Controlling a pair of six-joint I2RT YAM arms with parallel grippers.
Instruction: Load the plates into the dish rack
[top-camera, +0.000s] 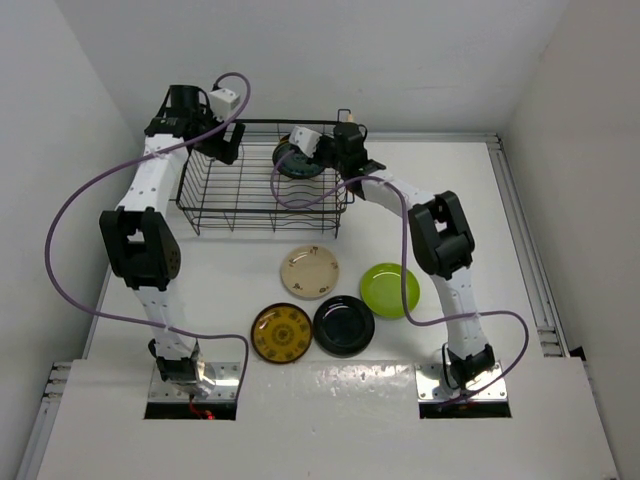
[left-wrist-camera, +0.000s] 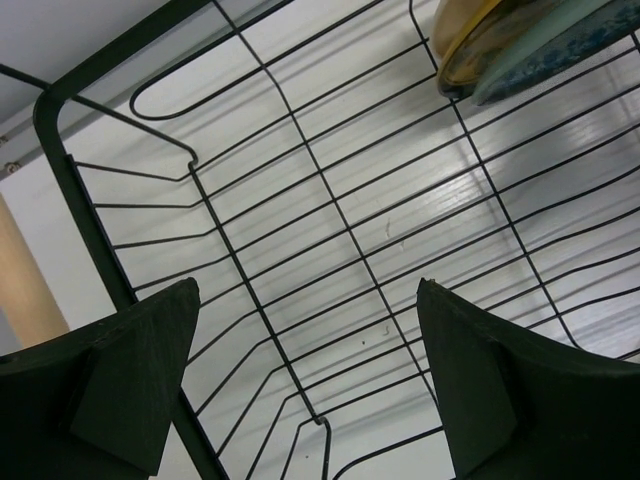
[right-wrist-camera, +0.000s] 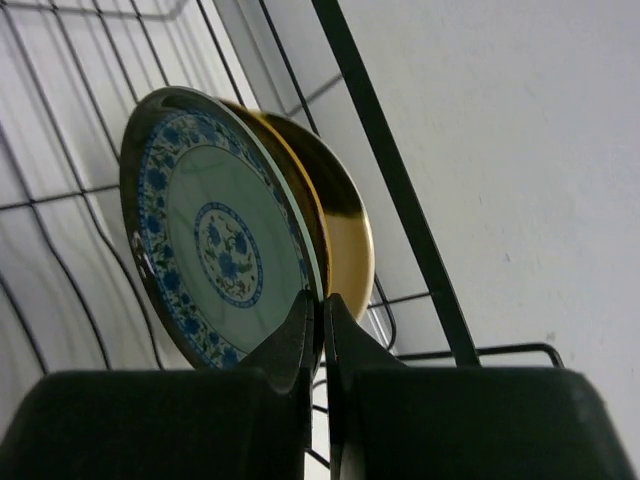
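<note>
The right end effector (right-wrist-camera: 321, 300) is pinched on the rim of a round teal-grey blue-patterned plate (right-wrist-camera: 215, 240). It stands on edge in the black wire dish rack (top-camera: 215, 215) against a mustard-brown plate (right-wrist-camera: 340, 220). The left end effector (left-wrist-camera: 310, 390) gapes wide above the rack's floor. A cream plate (top-camera: 310, 271), lime green plate (top-camera: 389, 290), glossy black plate (top-camera: 343, 325) and second mustard plate (top-camera: 281, 333) lie flat on the white desk (top-camera: 500, 250).

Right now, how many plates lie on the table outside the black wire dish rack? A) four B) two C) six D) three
A: the cream round plate, the lime green round plate, the mustard-brown patterned plate and the glossy black plate lie on the white table. The blue-patterned plate and a second mustard-brown plate stand in the black wire dish rack.
</note>
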